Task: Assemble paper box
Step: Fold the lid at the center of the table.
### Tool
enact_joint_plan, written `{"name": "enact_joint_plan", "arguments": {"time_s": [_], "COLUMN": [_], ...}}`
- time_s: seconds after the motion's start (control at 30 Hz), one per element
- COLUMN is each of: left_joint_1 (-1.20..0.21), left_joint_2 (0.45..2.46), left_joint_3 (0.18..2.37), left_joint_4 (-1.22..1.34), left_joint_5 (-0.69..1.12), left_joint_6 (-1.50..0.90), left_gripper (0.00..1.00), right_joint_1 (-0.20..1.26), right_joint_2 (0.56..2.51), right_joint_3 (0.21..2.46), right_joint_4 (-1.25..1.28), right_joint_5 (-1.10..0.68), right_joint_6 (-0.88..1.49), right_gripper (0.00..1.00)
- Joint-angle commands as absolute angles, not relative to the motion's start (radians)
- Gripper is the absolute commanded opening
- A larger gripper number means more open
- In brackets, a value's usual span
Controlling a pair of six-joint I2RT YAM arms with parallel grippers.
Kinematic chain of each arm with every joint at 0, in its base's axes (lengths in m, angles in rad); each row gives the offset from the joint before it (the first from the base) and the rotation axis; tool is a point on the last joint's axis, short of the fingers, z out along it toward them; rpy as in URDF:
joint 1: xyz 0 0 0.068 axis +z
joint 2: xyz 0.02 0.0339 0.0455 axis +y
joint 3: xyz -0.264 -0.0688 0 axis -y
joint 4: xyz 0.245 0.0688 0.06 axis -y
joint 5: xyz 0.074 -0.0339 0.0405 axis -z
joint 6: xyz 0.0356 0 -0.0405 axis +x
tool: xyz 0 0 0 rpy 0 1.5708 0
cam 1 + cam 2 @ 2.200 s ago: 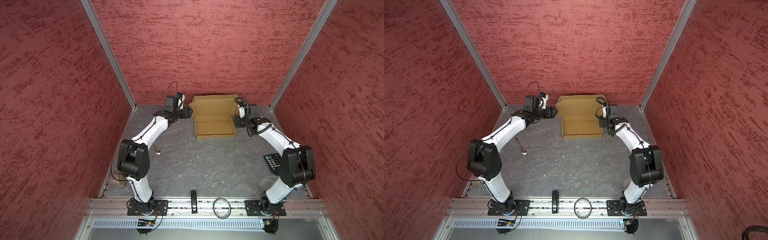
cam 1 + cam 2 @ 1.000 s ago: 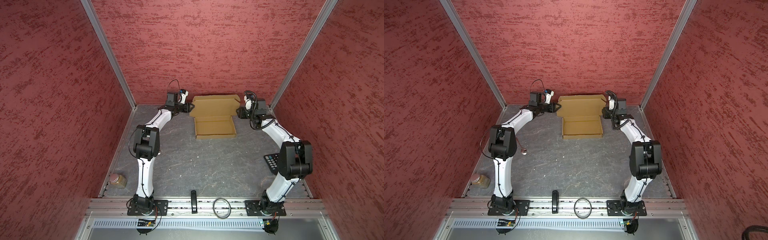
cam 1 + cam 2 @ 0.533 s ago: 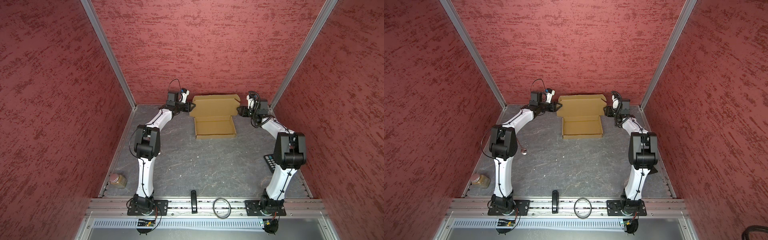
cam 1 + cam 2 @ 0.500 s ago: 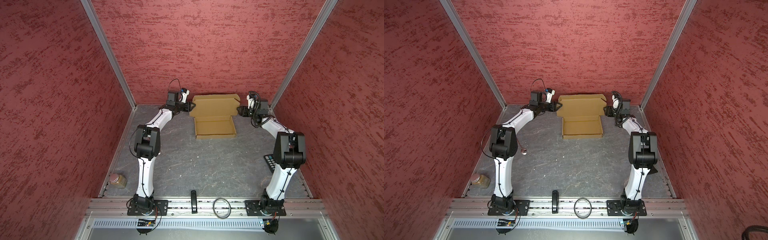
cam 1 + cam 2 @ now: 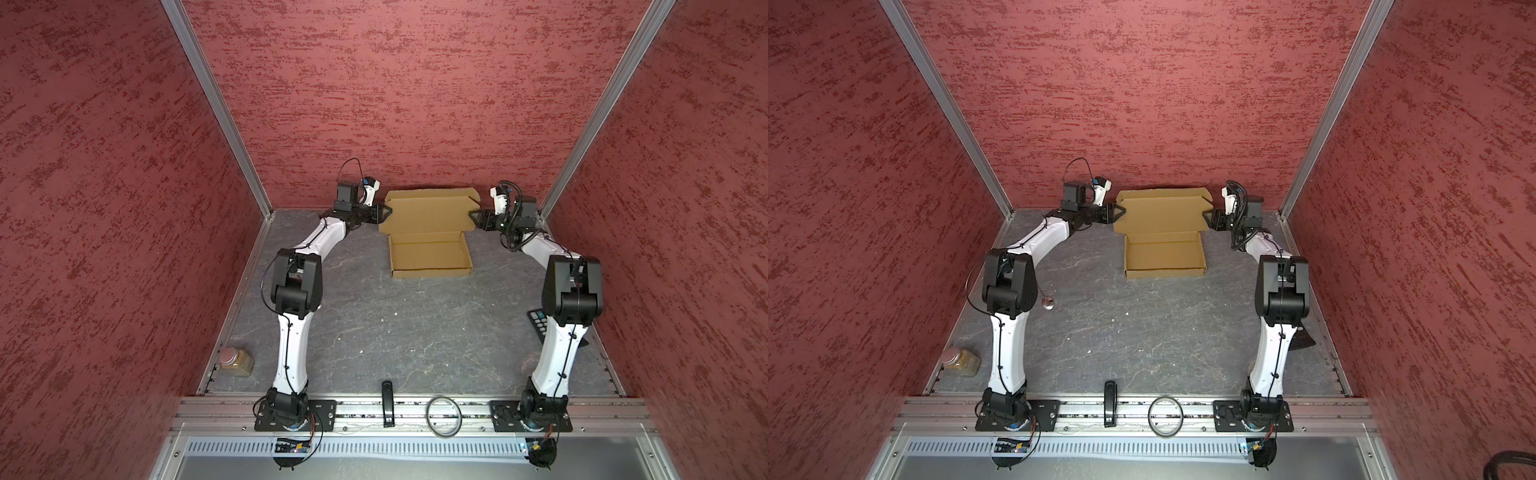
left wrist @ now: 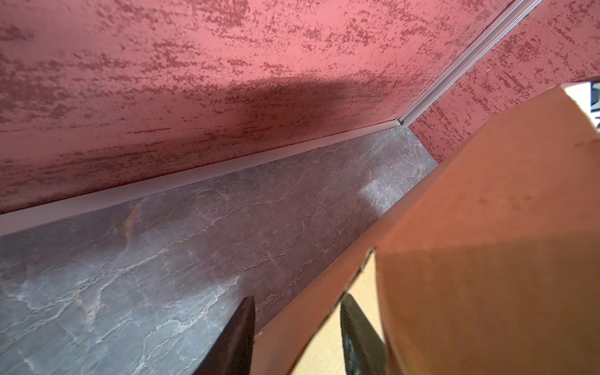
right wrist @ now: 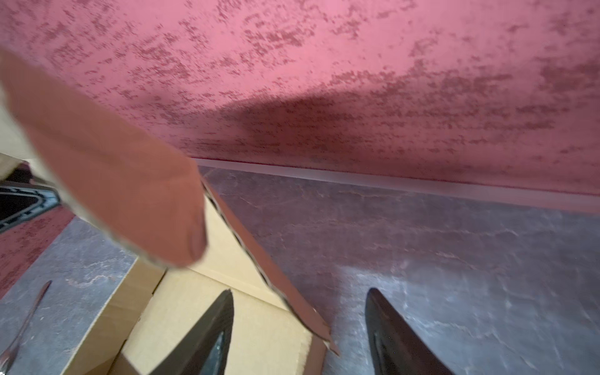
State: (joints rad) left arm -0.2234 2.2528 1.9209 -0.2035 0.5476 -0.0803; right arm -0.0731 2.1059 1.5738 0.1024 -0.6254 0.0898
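In both top views I see the tan-brown cardboard paper box (image 5: 428, 255) (image 5: 1163, 253) at the far end of the grey marbled tabletop (image 5: 415, 332). Its tray is open and its lid is tilted up near the red textured back wall (image 5: 415, 124). The left gripper (image 5: 384, 212) and right gripper (image 5: 473, 217) sit at the lid's opposite side edges.

In the left wrist view, the left gripper (image 6: 297, 297) has its jaws astride a lid flap; I cannot tell whether they pinch it.

In the right wrist view, the right gripper (image 7: 300, 290) has its jaws spread, with the flap edge between them and gaps on both sides.

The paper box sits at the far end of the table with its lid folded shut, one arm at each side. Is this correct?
Not quite. The lid of the paper box stands open, not folded shut; both top views show it. The rest is correct.
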Motion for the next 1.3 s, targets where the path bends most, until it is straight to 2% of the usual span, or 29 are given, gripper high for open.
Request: {"name": "enact_joint_plan", "arguments": {"time_s": [0.0, 0.13, 0.63, 1.27], "left_joint_1": [-0.23, -0.236, -0.241, -0.245], "left_joint_2": [2.286, 2.287, 2.269, 2.135], "left_joint_3": [1.955, 1.956, 1.943, 1.801], "left_joint_4": [-0.209, -0.211, -0.227, -0.229], "left_joint_5": [0.563, 0.559, 0.52, 0.461], "left_joint_6": [-0.075, -0.077, -0.109, -0.141], "left_gripper": [0.44, 0.43, 0.32, 0.35], "right_joint_1": [-0.076, -0.074, -0.055, -0.008], "right_joint_2": [2.137, 2.141, 2.101, 1.944], "right_joint_3": [1.621, 1.624, 1.586, 1.397], "right_joint_4": [0.146, 0.15, 0.117, 0.134], "right_joint_5": [-0.69, -0.701, -0.616, -0.512], "right_joint_6": [0.095, 0.103, 0.076, 0.025], "right_gripper": [0.62, 0.55, 0.17, 0.04]}}
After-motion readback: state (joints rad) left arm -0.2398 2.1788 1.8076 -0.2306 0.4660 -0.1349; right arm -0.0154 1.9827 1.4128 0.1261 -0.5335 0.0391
